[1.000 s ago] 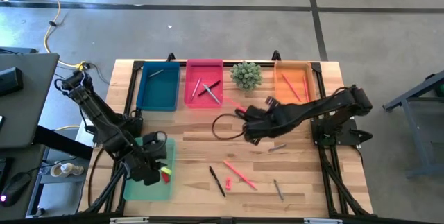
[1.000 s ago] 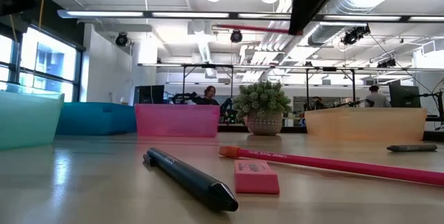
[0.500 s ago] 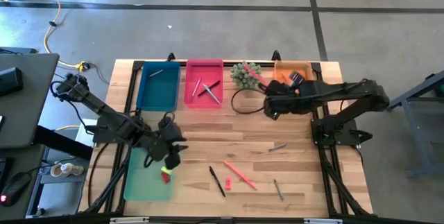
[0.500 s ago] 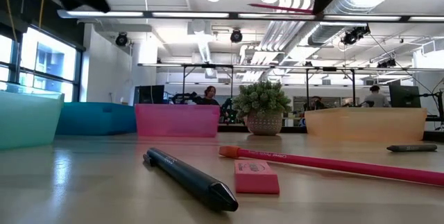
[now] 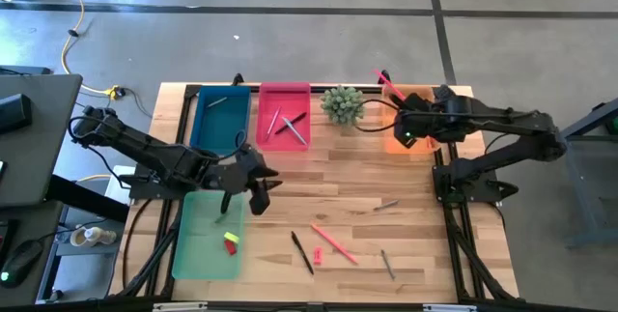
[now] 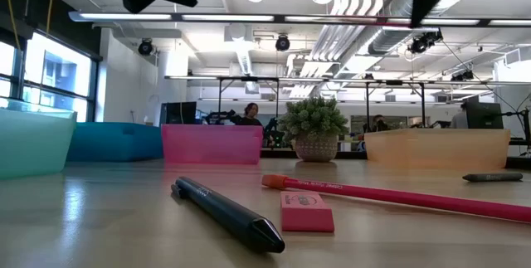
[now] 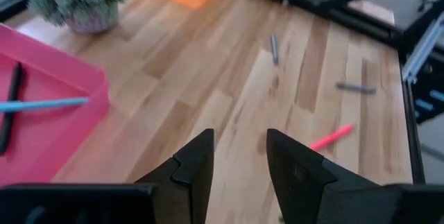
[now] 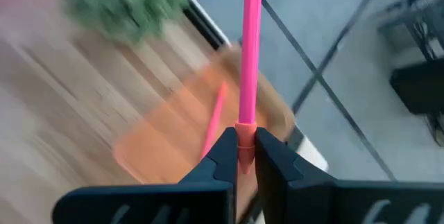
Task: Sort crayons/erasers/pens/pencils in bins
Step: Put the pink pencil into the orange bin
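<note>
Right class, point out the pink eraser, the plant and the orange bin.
pink eraser [image 6: 307, 212], low view, middle of its front face
plant [image 5: 342, 102], high view, centre of its leaves
orange bin [image 6: 437, 148], low view, front wall

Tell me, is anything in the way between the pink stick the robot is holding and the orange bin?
Nothing visible. The right gripper is shut on the pink stick and hangs right over the orange bin. The plant stands beside the bin, not between them. Only another pink stick lies inside.
</note>
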You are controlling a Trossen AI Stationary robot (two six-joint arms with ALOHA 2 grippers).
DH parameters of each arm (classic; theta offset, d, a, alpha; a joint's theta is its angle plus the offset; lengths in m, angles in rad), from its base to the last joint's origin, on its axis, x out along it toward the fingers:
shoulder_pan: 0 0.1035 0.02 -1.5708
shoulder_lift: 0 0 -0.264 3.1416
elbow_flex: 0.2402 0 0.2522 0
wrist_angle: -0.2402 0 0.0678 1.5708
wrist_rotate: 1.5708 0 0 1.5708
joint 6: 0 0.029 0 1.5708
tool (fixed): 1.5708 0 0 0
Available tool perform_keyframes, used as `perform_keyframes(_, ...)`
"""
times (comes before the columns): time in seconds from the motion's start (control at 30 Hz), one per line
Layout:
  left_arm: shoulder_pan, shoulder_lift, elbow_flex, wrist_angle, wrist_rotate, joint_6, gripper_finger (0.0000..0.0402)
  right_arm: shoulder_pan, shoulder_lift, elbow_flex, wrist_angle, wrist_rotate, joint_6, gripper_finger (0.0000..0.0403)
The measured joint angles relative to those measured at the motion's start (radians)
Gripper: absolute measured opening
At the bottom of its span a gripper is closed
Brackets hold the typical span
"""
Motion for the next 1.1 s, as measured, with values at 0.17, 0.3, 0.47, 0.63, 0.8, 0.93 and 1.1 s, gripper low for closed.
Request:
perform_keyframes(0.17, 0.049, 0.000, 0.000, 0.031, 0.000, 0.002, 0.0119, -0.089, -0.135, -0.195, 0.078, -0.067, -0.003, 0.0012)
perform_keyframes(0.3, 0.086, 0.000, 0.000, 0.043, 0.000, 0.001, 0.0119, -0.174, -0.210, -0.308, 0.145, -0.139, -0.011, 0.0012)
perform_keyframes(0.47, 0.130, 0.000, 0.000, 0.048, 0.000, -0.004, 0.0119, -0.285, -0.236, -0.408, 0.251, -0.240, -0.066, 0.0012)
perform_keyframes(0.63, 0.162, 0.000, 0.000, 0.048, 0.000, -0.006, 0.0119, -0.415, -0.216, -0.501, 0.361, -0.331, -0.151, 0.0012)
perform_keyframes(0.8, 0.173, 0.000, 0.000, 0.049, 0.001, -0.034, 0.0119, -0.547, -0.181, -0.579, 0.407, -0.419, -0.197, 0.0012)
perform_keyframes(0.93, 0.173, 0.000, 0.000, 0.049, 0.001, -0.034, 0.0119, -0.629, -0.149, -0.611, 0.452, -0.462, -0.247, 0.0012)
perform_keyframes(1.1, 0.173, 0.000, 0.000, 0.049, 0.001, -0.034, 0.0119, -0.705, -0.090, -0.606, 0.478, -0.520, -0.277, 0.0012)
